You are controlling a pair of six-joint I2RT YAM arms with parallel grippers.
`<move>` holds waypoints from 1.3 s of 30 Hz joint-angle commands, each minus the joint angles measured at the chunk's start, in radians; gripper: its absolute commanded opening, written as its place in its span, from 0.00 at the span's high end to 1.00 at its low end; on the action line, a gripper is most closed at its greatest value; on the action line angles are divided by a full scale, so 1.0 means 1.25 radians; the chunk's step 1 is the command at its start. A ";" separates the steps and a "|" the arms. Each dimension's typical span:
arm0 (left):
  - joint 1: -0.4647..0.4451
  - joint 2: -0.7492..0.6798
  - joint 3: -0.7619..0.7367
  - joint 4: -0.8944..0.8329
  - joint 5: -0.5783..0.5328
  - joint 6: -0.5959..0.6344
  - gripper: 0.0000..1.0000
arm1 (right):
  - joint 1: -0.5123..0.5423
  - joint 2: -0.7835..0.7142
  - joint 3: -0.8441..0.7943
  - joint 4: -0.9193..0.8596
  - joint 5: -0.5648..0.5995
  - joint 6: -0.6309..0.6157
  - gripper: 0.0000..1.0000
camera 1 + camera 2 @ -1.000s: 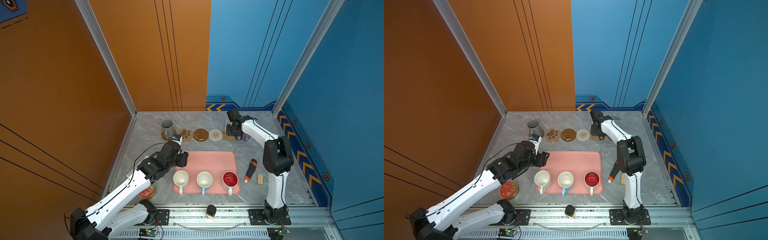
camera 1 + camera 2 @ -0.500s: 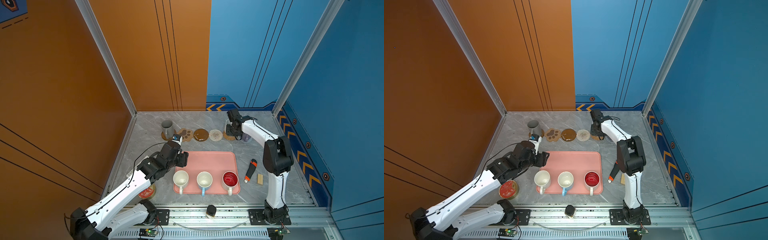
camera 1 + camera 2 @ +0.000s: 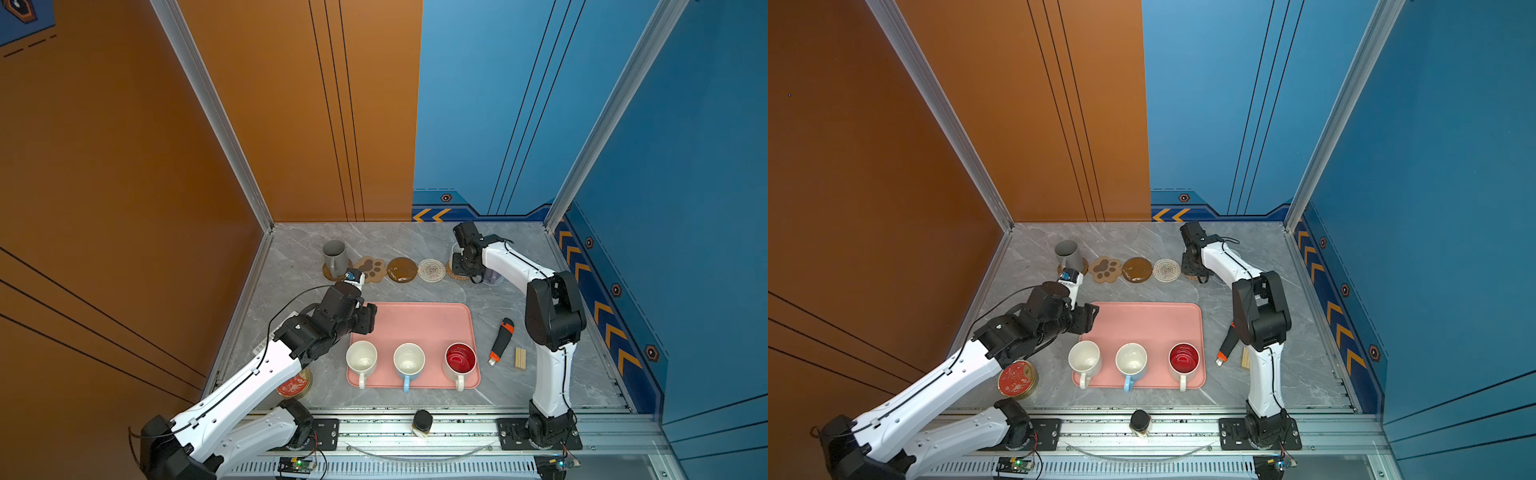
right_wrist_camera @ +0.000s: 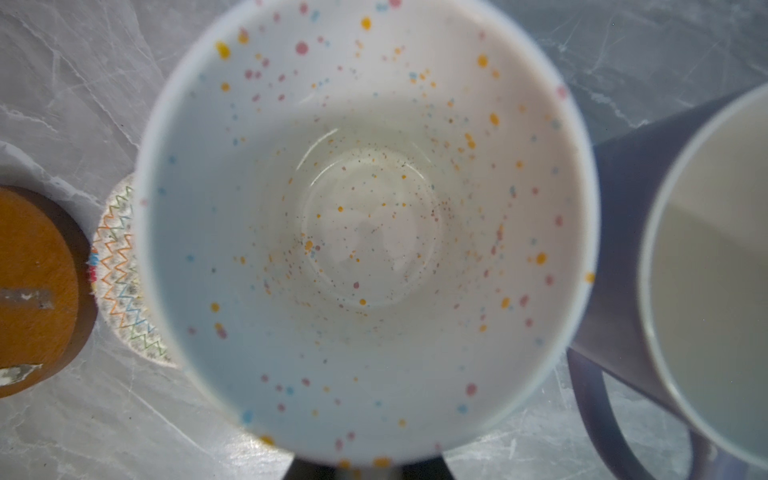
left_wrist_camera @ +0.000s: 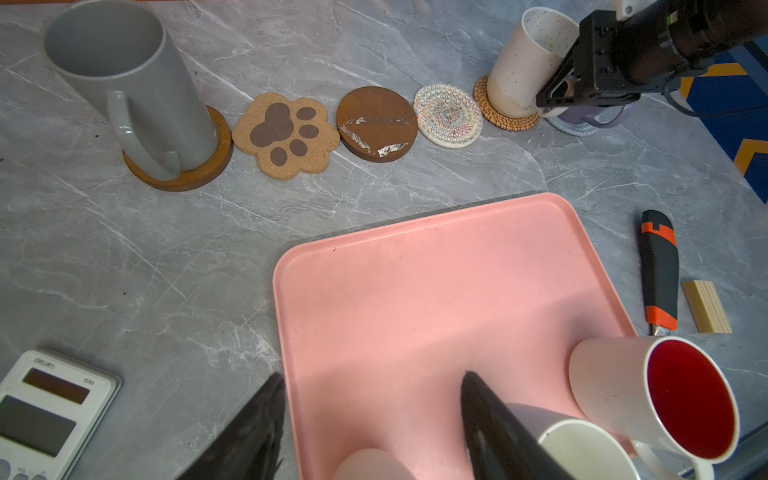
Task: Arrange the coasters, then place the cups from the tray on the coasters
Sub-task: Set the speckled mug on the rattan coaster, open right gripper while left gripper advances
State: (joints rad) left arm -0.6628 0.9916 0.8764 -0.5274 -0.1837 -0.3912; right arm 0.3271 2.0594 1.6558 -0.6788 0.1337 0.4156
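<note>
Speckled cream cup is the piece in hand. It stands upright with its base on the rattan coaster. The right fingers sit narrow against its side, seemingly pinched on the handle, though the handle itself is hidden under them. Just beside these fingers, the lavender cup rests on the grey-blue coaster. I judge the step to be the setting-down of this third cup. The next move calls for the right fingers to part and lift straight up without nudging the lavender cup. The left fingers stand wide and hold nothing. They hang over the tray, with the white cup showing low between them in the left wrist view. Past that cup stand the light blue cup and the red-lined cup, both on the tray. Ahead of the left fingers, across bare surface, lie three free mats: the paw coaster, the brown disc coaster and the white woven coaster. The tall grey cup occupies a second brown disc coaster at the row's end. The white cup looks the likely next pick, and the left fingers would need to drop around it.
</note>
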 commanded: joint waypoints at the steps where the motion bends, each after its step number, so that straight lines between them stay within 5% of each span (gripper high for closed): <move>1: -0.011 0.000 0.009 -0.013 -0.016 -0.010 0.32 | 0.001 0.001 0.001 0.051 0.015 0.007 1.00; 20: -0.011 -0.002 0.007 -0.013 -0.010 -0.010 0.32 | 0.009 -0.031 -0.042 0.052 0.032 0.007 0.99; 39: -0.012 -0.030 -0.003 -0.017 -0.010 -0.013 0.32 | 0.019 -0.065 -0.076 0.052 0.043 0.015 0.65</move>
State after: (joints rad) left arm -0.6647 0.9775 0.8764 -0.5293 -0.1833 -0.3943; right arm 0.3439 2.0438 1.5753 -0.6010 0.1612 0.4240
